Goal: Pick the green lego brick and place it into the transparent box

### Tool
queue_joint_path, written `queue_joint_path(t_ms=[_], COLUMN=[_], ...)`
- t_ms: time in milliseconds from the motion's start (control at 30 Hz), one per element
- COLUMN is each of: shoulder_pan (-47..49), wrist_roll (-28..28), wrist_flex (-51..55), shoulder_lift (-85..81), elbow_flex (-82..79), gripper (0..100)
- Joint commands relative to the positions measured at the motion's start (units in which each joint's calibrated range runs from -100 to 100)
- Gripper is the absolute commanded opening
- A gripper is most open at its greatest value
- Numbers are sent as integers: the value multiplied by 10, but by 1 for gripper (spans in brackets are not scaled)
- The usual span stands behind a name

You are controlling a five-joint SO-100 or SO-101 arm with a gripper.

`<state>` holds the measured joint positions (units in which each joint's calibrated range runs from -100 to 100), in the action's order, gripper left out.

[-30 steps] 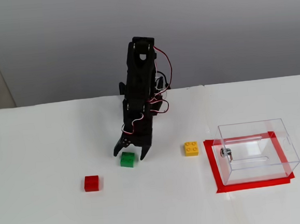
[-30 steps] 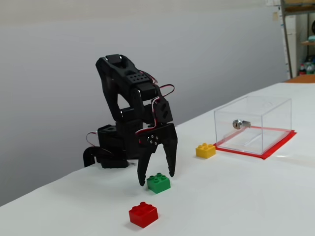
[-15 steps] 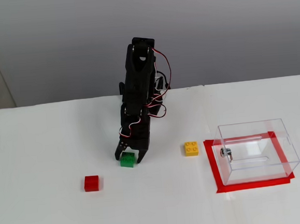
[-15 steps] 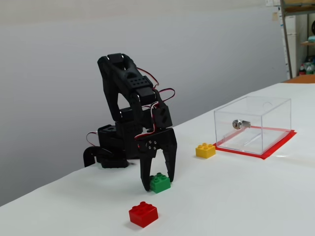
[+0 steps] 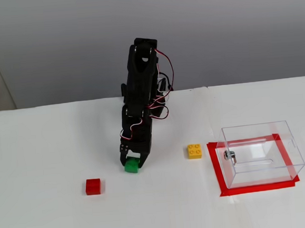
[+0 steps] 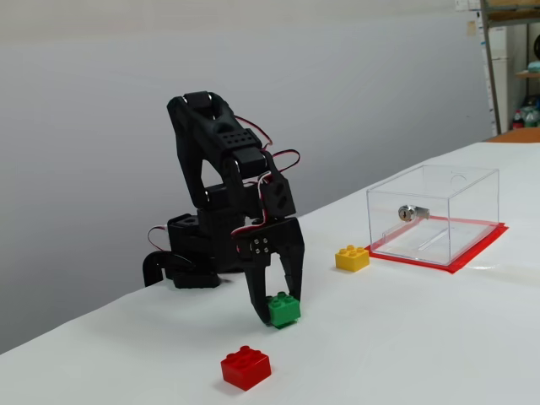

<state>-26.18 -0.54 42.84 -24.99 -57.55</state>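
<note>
The green lego brick (image 5: pixel 131 166) (image 6: pixel 283 310) sits on the white table between my black gripper's (image 5: pixel 131 165) (image 6: pixel 279 308) two fingers, which have closed against its sides. The arm reaches down onto it from behind. The transparent box (image 5: pixel 261 153) (image 6: pixel 434 213) stands empty on a red taped rectangle, far to the right in both fixed views, with a small metal fitting on one wall.
A red brick (image 5: pixel 93 186) (image 6: pixel 245 368) lies in front of and left of the gripper. A yellow brick (image 5: pixel 194 151) (image 6: pixel 352 257) lies between the gripper and the box. The arm's base (image 6: pixel 190 257) stands at the back of the table.
The gripper stayed low around the green brick and its fingers closed from wide open until they pinch the brick. The brick shifted slightly.
</note>
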Motion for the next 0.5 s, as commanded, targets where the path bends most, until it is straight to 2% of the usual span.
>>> queue_joint_path(t_ms=[0, 233, 467], shoulder_pan=[-6, -6, 9], wrist_roll=[-2, -1, -2], wrist_flex=[4, 8, 77], shoulder_lift=[-59, -194, -311], elbow_flex=[28, 18, 19], gripper=[10, 9, 9])
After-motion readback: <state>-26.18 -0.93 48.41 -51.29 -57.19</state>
